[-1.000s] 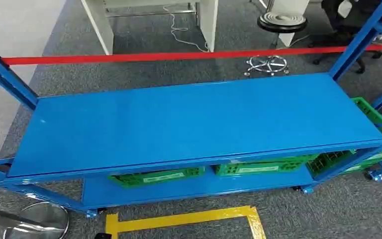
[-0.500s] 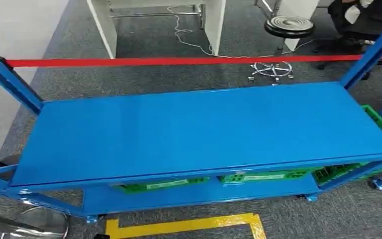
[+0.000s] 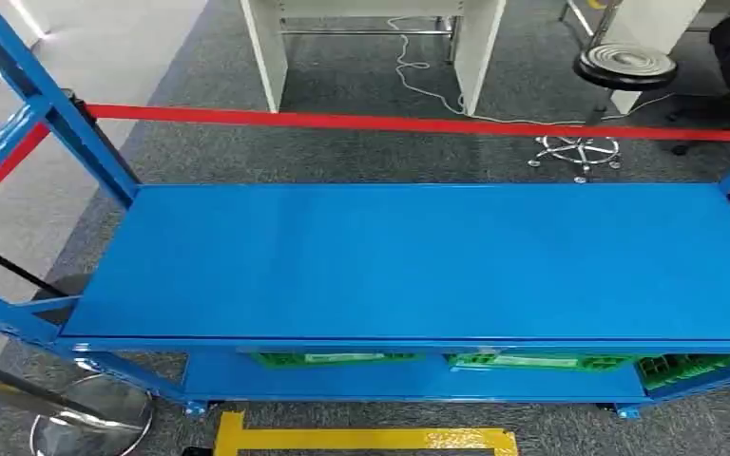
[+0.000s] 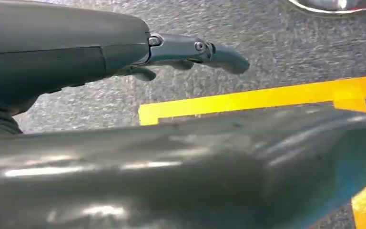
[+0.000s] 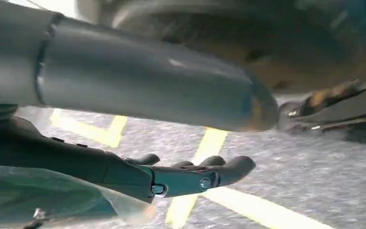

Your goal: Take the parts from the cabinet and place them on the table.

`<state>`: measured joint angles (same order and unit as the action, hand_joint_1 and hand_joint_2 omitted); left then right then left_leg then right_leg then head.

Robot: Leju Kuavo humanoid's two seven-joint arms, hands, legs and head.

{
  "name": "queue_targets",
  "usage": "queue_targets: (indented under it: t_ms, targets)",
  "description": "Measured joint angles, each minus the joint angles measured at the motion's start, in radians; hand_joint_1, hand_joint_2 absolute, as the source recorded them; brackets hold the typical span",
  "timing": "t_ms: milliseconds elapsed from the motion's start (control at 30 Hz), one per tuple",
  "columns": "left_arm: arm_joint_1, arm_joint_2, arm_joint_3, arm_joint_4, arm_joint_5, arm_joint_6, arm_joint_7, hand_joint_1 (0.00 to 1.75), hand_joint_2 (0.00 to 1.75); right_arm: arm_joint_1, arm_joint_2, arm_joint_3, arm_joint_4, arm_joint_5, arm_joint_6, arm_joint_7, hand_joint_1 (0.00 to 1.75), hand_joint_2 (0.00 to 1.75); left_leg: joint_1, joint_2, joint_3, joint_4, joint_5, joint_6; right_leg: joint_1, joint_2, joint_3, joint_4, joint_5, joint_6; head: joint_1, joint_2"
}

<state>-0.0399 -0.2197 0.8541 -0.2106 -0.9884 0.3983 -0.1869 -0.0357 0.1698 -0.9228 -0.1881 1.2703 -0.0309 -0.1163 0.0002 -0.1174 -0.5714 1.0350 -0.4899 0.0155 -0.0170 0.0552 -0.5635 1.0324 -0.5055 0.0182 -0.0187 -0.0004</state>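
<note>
Two hands, left [image 4: 138, 52] and right [image 5: 171, 176], are seen hanging slack, nothing held. Green bins [image 3: 437, 360] sit on the blue cabinet's [image 3: 418, 261] lower shelf; parts cannot be made out, so progress stays unsettled.

**Dark grey hands, smooth covers, small screws**

The left hand [image 4: 138, 52] had a smooth dark grey cover with a straight seam along it, and slimmer blue-grey fingers [image 4: 219, 55] pinned by small round silver screws. The right hand [image 5: 138, 157] looked alike: a thick glossy grey thumb [image 5: 147, 90] across the frame's upper half, darker fingers [image 5: 219, 171] lower centre, one bright screw.
</note>
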Motion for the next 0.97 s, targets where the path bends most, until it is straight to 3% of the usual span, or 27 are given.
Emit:
queue_targets:
  t_ms: [33, 67, 100, 167, 200, 233, 267, 333, 367, 400, 500, 567, 600, 667, 700, 733, 767, 833, 867, 900, 933, 967]
  targets:
    - [0.0, 0.001, 0.0, 0.0, 0.0, 0.002, 0.003, 0.0, 0.0, 0.0, 0.001, 0.0, 0.0, -0.001, -0.001, 0.0, 0.0, 0.0, -0.001, 0.009, 0.002, 0.007, -0.005, -0.004, -0.008, -0.014, 0.005, -0.011, 0.005, -0.008, -0.002, 0.0]
    - [0.0, 0.0, 0.0, 0.0, -0.003, 0.002, 0.006, 0.0, 0.0, -0.001, 0.0, 0.0, -0.001, -0.001, 0.001, 0.001, 0.0, 0.0, -0.004, 0.056, -0.005, 0.026, -0.021, -0.012, -0.008, -0.025, 0.01, -0.014, 0.005, -0.011, -0.003, 0.0]
    - [-0.001, 0.001, 0.0, 0.0, -0.004, 0.002, 0.009, 0.0, 0.0, -0.001, 0.0, 0.0, -0.001, -0.001, 0.001, 0.003, 0.0, 0.0, -0.003, 0.084, -0.028, 0.076, -0.054, -0.018, -0.007, -0.035, 0.013, -0.015, 0.003, -0.017, -0.01, 0.0]
    - [-0.006, 0.0, 0.0, 0.0, -0.006, 0.003, 0.011, 0.0, 0.0, 0.003, 0.0, 0.0, -0.001, -0.001, 0.005, 0.011, 0.0, 0.0, 0.002, 0.104, -0.104, 0.236, -0.131, -0.027, -0.006, -0.06, 0.017, -0.015, -0.002, -0.02, -0.009, 0.0]
    - [-0.005, 0.0, 0.0, 0.0, -0.006, 0.004, 0.012, 0.0, 0.0, 0.003, 0.0, 0.0, -0.001, -0.003, 0.005, 0.013, 0.0, 0.0, 0.005, 0.106, -0.13, 0.292, -0.147, -0.031, -0.006, -0.069, 0.017, -0.015, -0.004, -0.02, -0.008, 0.0]
    - [-0.001, 0.0, 0.0, 0.0, -0.006, 0.004, 0.014, 0.0, 0.0, 0.002, 0.0, 0.0, -0.001, -0.01, 0.002, 0.014, 0.0, 0.0, 0.008, 0.107, -0.134, 0.299, -0.133, -0.033, -0.006, -0.075, 0.019, -0.014, -0.005, -0.02, -0.009, 0.0]
    - [0.001, 0.001, 0.0, 0.0, -0.006, 0.005, 0.014, 0.0, 0.0, 0.001, 0.0, 0.0, -0.001, -0.014, -0.002, 0.014, 0.0, 0.0, 0.01, 0.107, -0.114, 0.26, -0.097, -0.034, -0.006, -0.077, 0.022, -0.014, -0.007, -0.018, -0.009, 0.0]
    - [0.001, 0.001, 0.0, 0.0, -0.006, 0.005, 0.014, 0.0, 0.0, 0.0, 0.0, 0.0, -0.001, -0.022, -0.008, 0.015, 0.0, 0.0, 0.01, 0.111, -0.032, 0.09, -0.001, -0.028, -0.008, -0.08, 0.033, -0.014, -0.012, -0.012, -0.009, 0.0]
    - [0.001, 0.001, 0.0, 0.0, -0.007, 0.005, 0.014, 0.0, 0.0, -0.001, 0.0, -0.001, -0.001, -0.026, -0.013, 0.018, 0.0, 0.0, 0.009, 0.118, 0.0, 0.018, 0.015, -0.023, -0.008, -0.081, 0.033, -0.015, -0.014, -0.008, -0.009, 0.0]
    - [-0.001, 0.001, 0.0, 0.0, -0.007, 0.005, 0.014, 0.0, 1.75, -0.003, 0.0, -0.002, -0.001, -0.032, -0.017, 0.021, 0.0, 1.75, 0.003, 0.121, 0.009, 0.001, -0.001, -0.018, 0.0, -0.081, 0.034, -0.012, -0.018, -0.002, -0.009, 0.0]
    - [0.001, 0.0, 0.0, 0.0, -0.008, 0.005, 0.014, 0.0, 1.75, -0.007, 0.001, -0.015, -0.001, -0.047, -0.025, 0.038, 0.0, 1.75, -0.002, 0.116, 0.005, 0.001, -0.002, -0.002, -0.004, -0.082, 0.034, -0.02, -0.012, 0.016, -0.005, 0.0]
    - [0.002, 0.0, 0.0, 0.0, -0.008, 0.0, 0.015, 0.0, 1.75, -0.011, 0.001, -0.019, -0.002, -0.053, -0.028, 0.043, 0.0, 1.75, 0.007, 0.116, 0.015, -0.019, 0.007, 0.012, -0.006, -0.075, 0.028, -0.008, -0.028, 0.026, -0.003, 0.0]
    - [-0.001, -0.001, 0.0, 0.0, -0.008, 0.0, 0.014, 0.0, 1.75, -0.012, 0.001, -0.023, -0.002, -0.055, -0.03, 0.043, 0.0, 1.75, 0.007, 0.115, 0.015, -0.02, 0.008, 0.02, -0.005, -0.067, 0.003, 0.039, -0.056, 0.026, 0.002, 0.0]
    - [-0.002, -0.002, 0.0, 0.0, -0.008, -0.005, 0.016, 0.0, 1.75, -0.013, 0.001, -0.025, -0.002, -0.056, -0.043, 0.055, 0.0, 1.75, 0.005, 0.115, 0.015, -0.02, 0.006, 0.028, -0.005, -0.059, -0.081, 0.208, -0.13, 0.031, 0.006, 0.0]
    - [-0.002, -0.002, 0.0, 0.0, -0.008, -0.015, 0.026, 0.0, 1.75, -0.012, 0.001, -0.028, -0.002, -0.06, -0.05, 0.068, 0.0, 1.75, 0.004, 0.115, 0.015, -0.019, 0.005, 0.03, -0.005, -0.057, -0.12, 0.276, -0.147, 0.037, 0.005, 0.0]
    - [-0.002, -0.001, 0.0, 0.0, -0.007, -0.024, 0.038, 0.0, 1.75, -0.012, 0.001, -0.034, -0.002, -0.063, -0.056, 0.08, 0.0, 1.75, 0.004, 0.114, 0.017, -0.019, 0.004, 0.032, -0.007, -0.057, -0.137, 0.296, -0.138, 0.042, 0.006, 0.0]
    - [0.0, -0.001, 0.0, 0.0, -0.011, -0.03, 0.047, 0.0, 1.75, -0.012, 0.001, -0.04, -0.002, -0.065, -0.06, 0.091, 0.0, 1.75, 0.004, 0.112, 0.019, -0.019, 0.003, 0.032, -0.01, -0.057, -0.128, 0.268, -0.106, 0.046, 0.005, 0.0]
    - [0.0, -0.002, 0.0, 0.0, -0.027, -0.039, 0.051, 0.0, 1.75, -0.012, 0.001, -0.046, -0.002, -0.068, -0.068, 0.108, 0.0, 1.75, 0.008, 0.106, 0.024, -0.013, -0.003, 0.029, -0.019, -0.058, -0.054, 0.098, -0.003, 0.056, 0.005, 0.0]
    - [-0.001, -0.002, -0.001, 0.0, -0.026, -0.039, 0.046, 0.0, 1.75, -0.013, 0.001, -0.048, -0.003, -0.069, -0.07, 0.109, 0.0, 1.75, 0.007, 0.105, 0.024, -0.004, -0.01, 0.023, -0.026, -0.057, -0.018, 0.015, 0.028, 0.064, 0.007, 0.0]
    - [-0.001, 0.0, 0.0, 0.0, -0.026, -0.039, 0.04, 0.0, 1.75, -0.016, 0.004, -0.049, -0.002, -0.071, -0.071, 0.111, 0.0, 1.75, -0.001, 0.104, 0.017, 0.005, -0.015, 0.017, -0.022, -0.053, -0.009, 0.001, -0.005, 0.069, 0.01, 0.0]
    - [-0.002, 0.0, 0.0, 0.0, -0.027, -0.034, 0.037, 0.0, 1.75, -0.017, 0.005, -0.05, -0.003, -0.072, -0.074, 0.111, 0.0, 1.75, -0.005, 0.102, 0.011, 0.012, -0.021, 0.018, -0.024, -0.053, 0.0, -0.001, 0.006, 0.041, 0.01, 0.0]
    - [-0.002, 0.001, -0.001, 0.0, -0.031, -0.031, 0.033, 0.0, 0.0, -0.016, 0.005, -0.051, -0.003, -0.073, -0.078, 0.105, 0.0, 1.75, -0.006, 0.103, 0.012, 0.012, -0.02, 0.018, -0.023, -0.052, -0.001, -0.002, 0.004, 0.038, 0.006, 0.0]
